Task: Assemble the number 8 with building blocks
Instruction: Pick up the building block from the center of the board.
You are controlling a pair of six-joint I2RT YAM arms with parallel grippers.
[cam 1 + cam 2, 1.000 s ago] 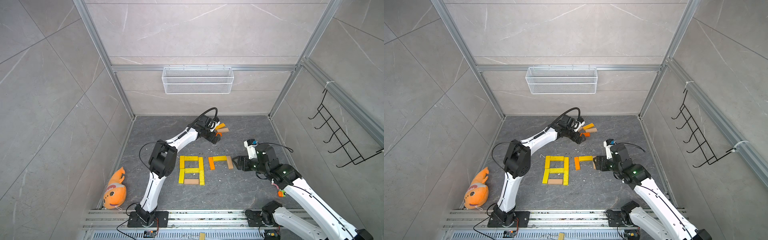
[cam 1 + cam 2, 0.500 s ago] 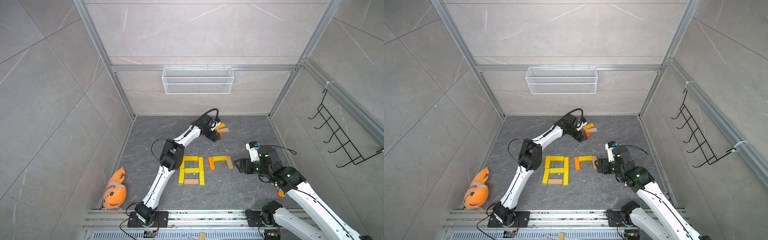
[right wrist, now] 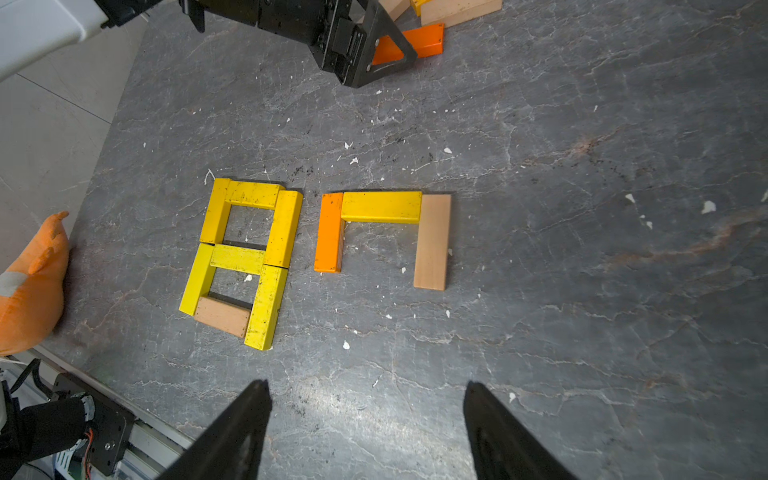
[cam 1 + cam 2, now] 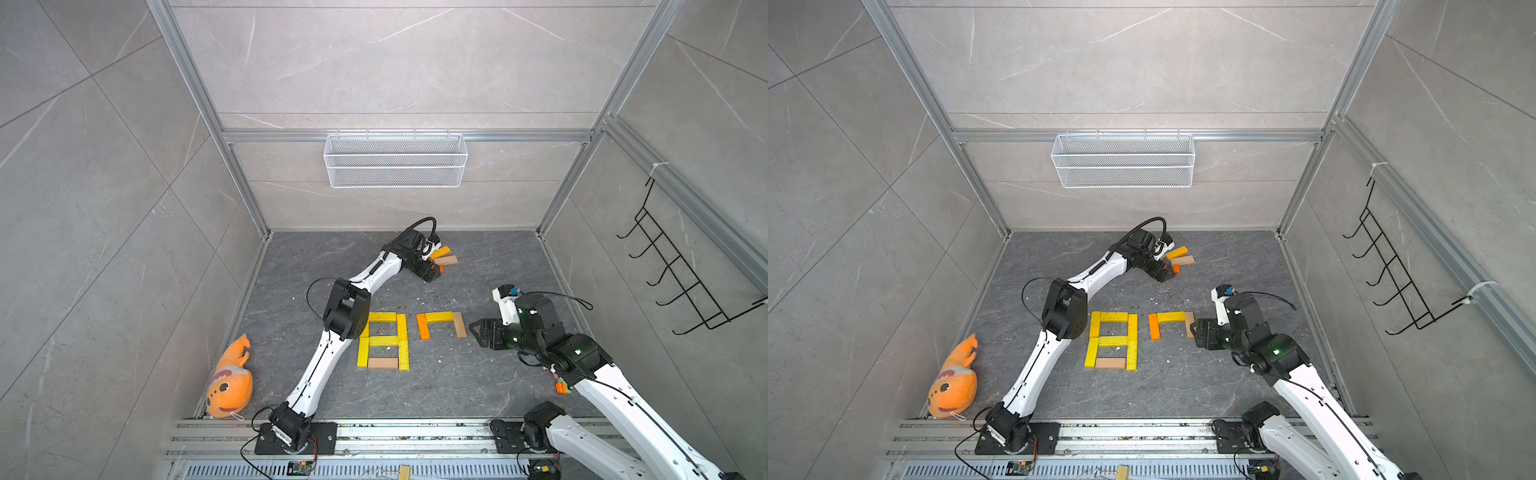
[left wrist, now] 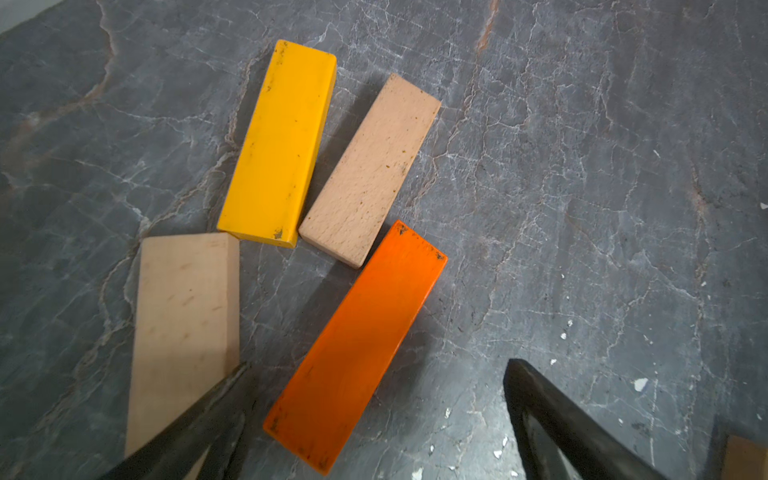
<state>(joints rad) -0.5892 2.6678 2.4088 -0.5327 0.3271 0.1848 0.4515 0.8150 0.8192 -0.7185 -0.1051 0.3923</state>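
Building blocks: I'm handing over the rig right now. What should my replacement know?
Left pincer: open, empty, over the orange wooden bar in the loose far pile, beside a yellow wooden bar and two tan wooden bars.
Right pincer: open, empty, near the unfinished figure.
Done: one seven-bar 8, yellow with a tan base.
Begun: its orange upright, yellow top, tan upright.
Left: four more bars, probably the loose ones.

Only a block-built 8 [image 3: 237, 257], seemingly
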